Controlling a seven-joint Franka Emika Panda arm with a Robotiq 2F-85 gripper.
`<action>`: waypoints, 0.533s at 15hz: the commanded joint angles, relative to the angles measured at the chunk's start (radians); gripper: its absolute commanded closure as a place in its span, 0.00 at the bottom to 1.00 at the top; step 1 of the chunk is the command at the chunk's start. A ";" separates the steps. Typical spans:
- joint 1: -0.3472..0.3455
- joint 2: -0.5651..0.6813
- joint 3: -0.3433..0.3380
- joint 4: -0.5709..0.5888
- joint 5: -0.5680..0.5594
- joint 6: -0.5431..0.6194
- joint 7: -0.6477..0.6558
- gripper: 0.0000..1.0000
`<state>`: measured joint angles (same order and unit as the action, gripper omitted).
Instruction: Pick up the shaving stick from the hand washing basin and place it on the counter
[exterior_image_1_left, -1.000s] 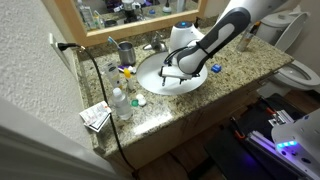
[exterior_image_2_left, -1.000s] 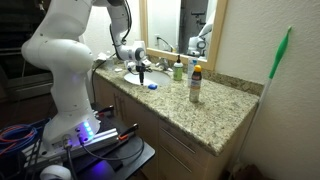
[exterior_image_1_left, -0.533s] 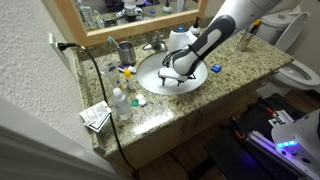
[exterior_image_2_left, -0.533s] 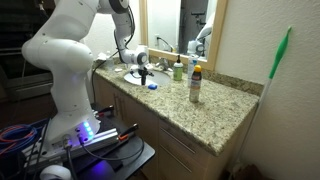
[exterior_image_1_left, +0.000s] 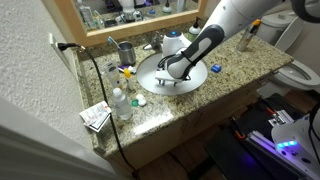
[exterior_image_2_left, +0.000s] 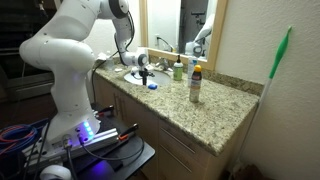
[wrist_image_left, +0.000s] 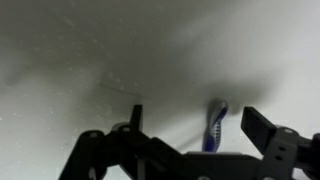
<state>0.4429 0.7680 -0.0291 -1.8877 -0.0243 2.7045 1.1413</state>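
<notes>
The shaving stick (wrist_image_left: 215, 127) is a blue and white razor lying on the white bottom of the basin (exterior_image_1_left: 150, 72). In the wrist view it lies between my two open fingers, nearer the right one. My gripper (wrist_image_left: 195, 125) is open, lowered inside the basin, and holds nothing. In both exterior views the gripper (exterior_image_1_left: 166, 73) (exterior_image_2_left: 142, 68) hangs over the basin bowl, and the razor itself is hidden behind it.
The granite counter (exterior_image_1_left: 240, 62) surrounds the basin. A faucet (exterior_image_1_left: 155, 44), cup (exterior_image_1_left: 126, 51) and small items stand behind it, clear bottles (exterior_image_1_left: 120, 102) and a box (exterior_image_1_left: 96, 117) at one side. Bottles (exterior_image_2_left: 195, 84) stand on the counter further along. A mirror (exterior_image_1_left: 130, 10) is behind.
The arm has shifted slightly sideways and lowered the gripper deeper into the bowl. The fingers remain open.
</notes>
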 joint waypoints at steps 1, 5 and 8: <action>0.020 0.086 -0.024 0.139 0.016 -0.131 0.035 0.00; 0.010 0.061 -0.010 0.110 0.003 -0.106 0.031 0.00; 0.004 0.073 -0.005 0.110 0.007 -0.099 0.028 0.25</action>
<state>0.4532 0.8285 -0.0387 -1.7814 -0.0216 2.6004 1.1723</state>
